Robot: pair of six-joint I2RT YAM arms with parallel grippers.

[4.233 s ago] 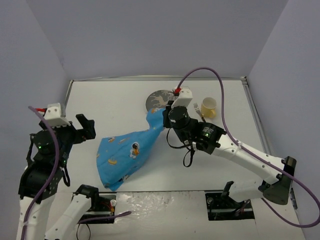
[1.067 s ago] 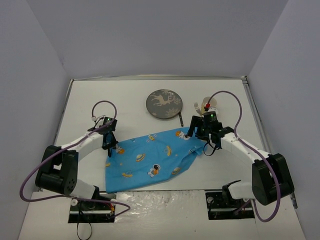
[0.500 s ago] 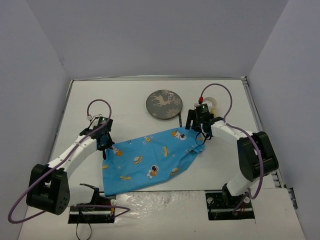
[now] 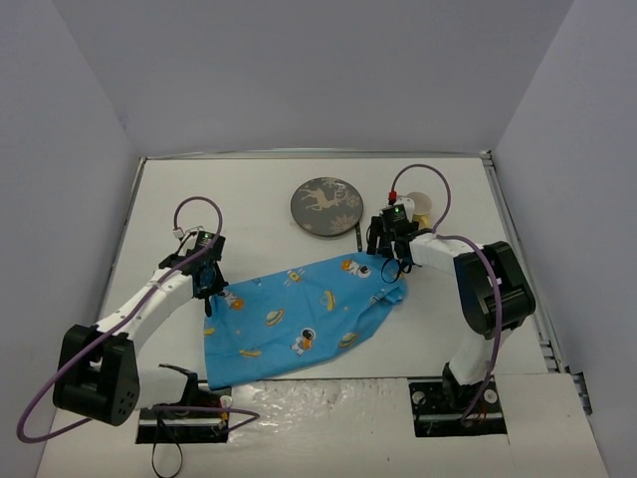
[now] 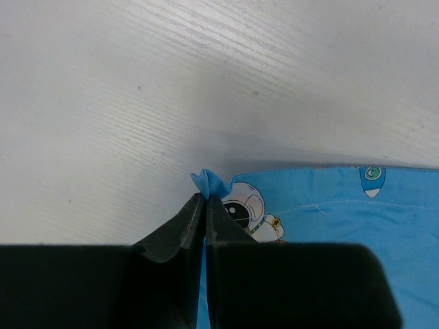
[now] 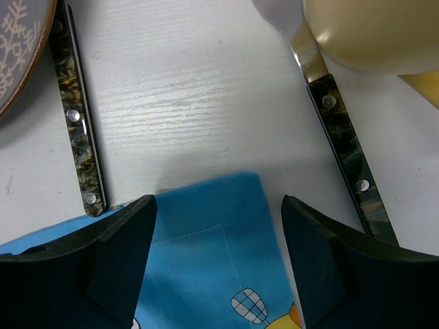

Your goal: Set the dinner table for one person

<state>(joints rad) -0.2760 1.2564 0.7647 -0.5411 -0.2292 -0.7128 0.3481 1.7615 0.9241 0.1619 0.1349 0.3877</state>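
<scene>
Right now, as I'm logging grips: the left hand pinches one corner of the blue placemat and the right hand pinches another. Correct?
The right hand is open, straddling a placemat corner that lies flat, as the right wrist view shows. The left hand does pinch its corner.

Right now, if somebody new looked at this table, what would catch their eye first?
The bright blue cartoon-print placemat, lying slightly rumpled across the near middle of the white table. The left tool is shut on its left corner, while the right tool stands open over its far right corner. Behind it sits a dark round plate with a deer design.
</scene>
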